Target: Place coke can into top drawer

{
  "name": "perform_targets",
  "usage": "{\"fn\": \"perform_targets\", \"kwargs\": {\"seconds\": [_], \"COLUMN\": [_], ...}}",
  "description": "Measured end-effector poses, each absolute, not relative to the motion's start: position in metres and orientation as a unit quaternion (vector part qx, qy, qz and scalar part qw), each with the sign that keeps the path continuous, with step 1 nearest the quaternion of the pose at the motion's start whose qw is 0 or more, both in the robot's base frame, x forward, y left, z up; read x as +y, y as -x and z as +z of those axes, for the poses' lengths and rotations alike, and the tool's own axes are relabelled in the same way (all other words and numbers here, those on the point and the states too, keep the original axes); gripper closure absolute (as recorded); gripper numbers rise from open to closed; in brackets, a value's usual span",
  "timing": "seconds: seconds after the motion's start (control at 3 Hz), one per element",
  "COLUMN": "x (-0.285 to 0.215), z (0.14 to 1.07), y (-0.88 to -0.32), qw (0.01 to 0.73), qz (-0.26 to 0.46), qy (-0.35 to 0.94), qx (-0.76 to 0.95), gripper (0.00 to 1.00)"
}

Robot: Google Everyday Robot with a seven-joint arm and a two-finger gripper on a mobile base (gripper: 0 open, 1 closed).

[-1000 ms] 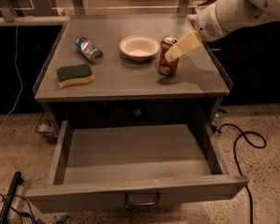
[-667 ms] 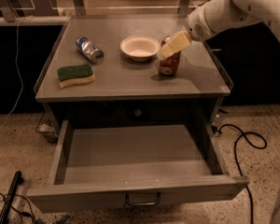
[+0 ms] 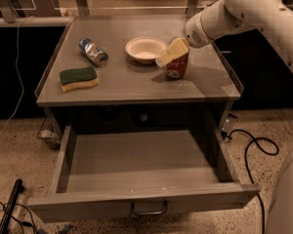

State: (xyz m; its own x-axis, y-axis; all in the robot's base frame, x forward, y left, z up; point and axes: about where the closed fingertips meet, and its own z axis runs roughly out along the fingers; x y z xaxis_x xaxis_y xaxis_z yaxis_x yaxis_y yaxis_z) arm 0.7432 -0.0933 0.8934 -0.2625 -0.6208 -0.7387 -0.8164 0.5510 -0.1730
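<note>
The coke can (image 3: 177,68), red with white lettering, stands upright on the grey cabinet top (image 3: 136,87), just right of the white bowl. My gripper (image 3: 172,52) comes in from the upper right on the white arm and sits at the can's top, covering its upper left part. The top drawer (image 3: 88,206) is pulled fully open below the cabinet top. Its grey inside shows nothing in it, and its curved metal handle (image 3: 149,209) is on the front.
A white bowl (image 3: 145,49) sits at the middle back of the top. A silver-and-blue can (image 3: 93,51) lies on its side at the left. A green and yellow sponge (image 3: 78,78) lies front left. A black cable (image 3: 254,147) loops on the floor at the right.
My gripper has moved left and slightly down, from beside the can's upper right to over its top. The can has stayed in place.
</note>
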Motion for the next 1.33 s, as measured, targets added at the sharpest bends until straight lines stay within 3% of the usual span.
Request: {"fn": "perform_targets", "kwargs": {"seconds": [0.33, 1.33], "x": [-0.0932, -0.0931], "z": [0.8931, 0.893], "y": [-0.7433, -0.7434], "qw": [0.399, 0.399], "qz": [0.123, 0.123], "qy": [0.458, 0.458], "qx": [0.785, 0.785], "gripper": [0.18, 0.88]}}
